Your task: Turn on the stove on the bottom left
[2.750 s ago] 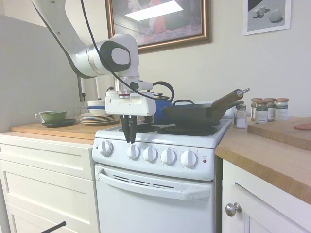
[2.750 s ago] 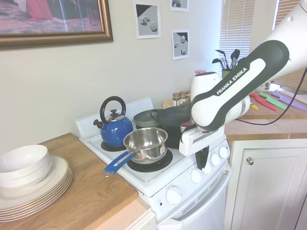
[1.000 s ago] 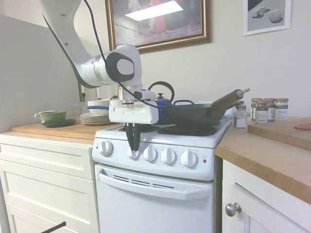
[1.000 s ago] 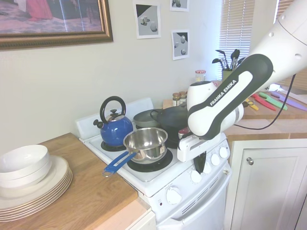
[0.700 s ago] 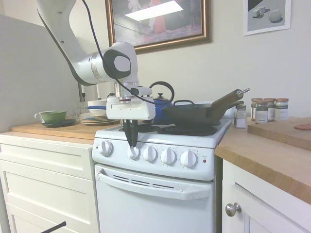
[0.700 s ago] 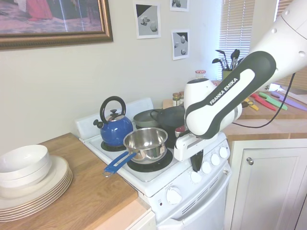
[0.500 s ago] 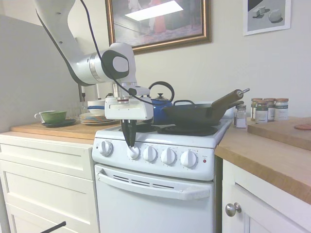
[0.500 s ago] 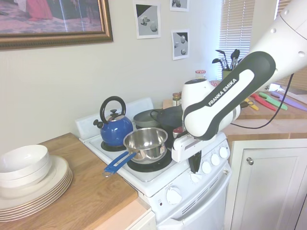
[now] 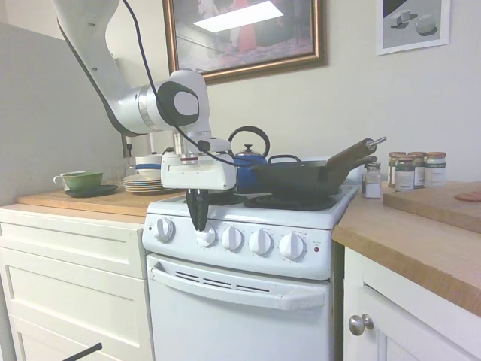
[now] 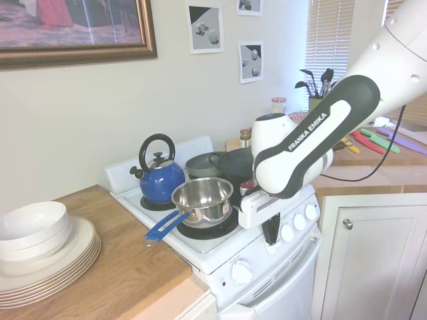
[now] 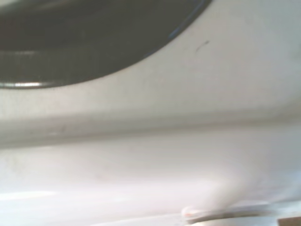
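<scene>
**First exterior view: pincer down on the second knob from the left**

First exterior view. The stove [image 9: 248, 301], a narrow white enamel range, stands between a white drawer cabinet [image 9: 71, 286] under a wooden bench [image 9: 83, 201] on one side and a second bench [image 9: 421, 248] on the other. Five round white knobs run along its front panel, with a long white oven-door handle [image 9: 240, 286] below.

On the cooktop:
- blue kettle [image 10: 160, 179], rounded, glossy, black loop handle; contents hidden.
- steel saucepan [image 10: 202, 198], shiny, blue handle pointing toward the bench; looks empty in the second exterior view.
- dark wok [image 9: 297, 177] with a long brown handle angled up; interior not visible.

On the benches:
- stack of white plates [image 10: 50, 263] with two white bowls nested on top; the upper bowl's inside cannot be seen.
- green cup [image 9: 79, 180] on a green saucer.
- row of small spice jars [image 9: 412, 170] against the wall.

The pincer [image 9: 198, 226] hangs straight down from the white arm, directly in front of the control panel. Its black fingers [image 9: 197, 210] are drawn close together, tips at the second knob [image 9: 205, 238] from the left, shut and not pinching it. The leftmost knob [image 9: 164, 229] sits just beside it, untouched.

Wrist view: blurred. White enamel surface with part of a dark curved burner [image 11: 84, 42] edge.
</scene>
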{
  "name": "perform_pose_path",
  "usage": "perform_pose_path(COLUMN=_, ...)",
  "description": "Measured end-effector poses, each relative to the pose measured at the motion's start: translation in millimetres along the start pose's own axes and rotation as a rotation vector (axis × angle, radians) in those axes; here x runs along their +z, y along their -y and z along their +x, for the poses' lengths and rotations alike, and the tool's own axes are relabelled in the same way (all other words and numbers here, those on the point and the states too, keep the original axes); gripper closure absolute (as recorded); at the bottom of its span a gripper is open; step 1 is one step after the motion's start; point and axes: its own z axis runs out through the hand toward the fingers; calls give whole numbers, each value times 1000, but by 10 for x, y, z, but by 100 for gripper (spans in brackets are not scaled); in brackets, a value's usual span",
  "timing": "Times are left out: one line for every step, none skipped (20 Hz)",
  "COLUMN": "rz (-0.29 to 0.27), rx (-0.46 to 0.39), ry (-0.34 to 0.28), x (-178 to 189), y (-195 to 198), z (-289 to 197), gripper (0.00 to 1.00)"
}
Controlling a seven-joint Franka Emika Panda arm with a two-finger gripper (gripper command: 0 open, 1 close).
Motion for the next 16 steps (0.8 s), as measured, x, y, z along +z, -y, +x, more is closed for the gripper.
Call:
perform_pose_path(rz=-2, rx=0, ry=1, x=12, y=9, z=-11, gripper=100)
perform_pose_path(rz=-3, rx=1, ry=3, x=22, y=19, z=-23, gripper=100)
perform_pose_path(rz=-5, rx=1, ry=4, x=36, y=28, z=-35, gripper=100)
perform_pose_path(rz=-7, rx=1, ry=6, x=51, y=36, z=-45, gripper=100)
perform_pose_path(rz=-9, rx=1, ry=7, x=66, y=40, z=-52, gripper=100)
perform_pose_path(rz=-12, rx=0, ry=7, x=82, y=44, z=-58, gripper=100)
perform_pose_path(rz=-18, rx=1, ry=6, x=101, y=47, z=-64, gripper=100)
perform_pose_path(rz=-22, rx=3, ry=6, x=122, y=48, z=-69, gripper=100)
perform_pose_path(rz=-27, rx=4, ry=7, x=145, y=49, z=-74, gripper=100)
perform_pose_path(rz=-34, rx=2, ry=4, x=169, y=52, z=-81, gripper=100)
perform_pose_path(rz=-42, rx=2, ry=0, x=191, y=57, z=-90, gripper=100)
perform_pose_path(rz=-48, rx=2, ry=-3, x=208, y=59, z=-96, gripper=100)
perform_pose_path(rz=-53, rx=1, ry=-7, x=223, y=61, z=-100, gripper=100)
perform_pose_path(rz=-59, rx=-1, ry=-11, x=235, y=65, z=-107, gripper=100)
perform_pose_path(rz=-64, rx=-3, ry=-15, x=246, y=70, z=-114, gripper=100)
perform_pose_path(rz=-70, rx=-5, ry=-21, x=257, y=74, z=-120, gripper=100)
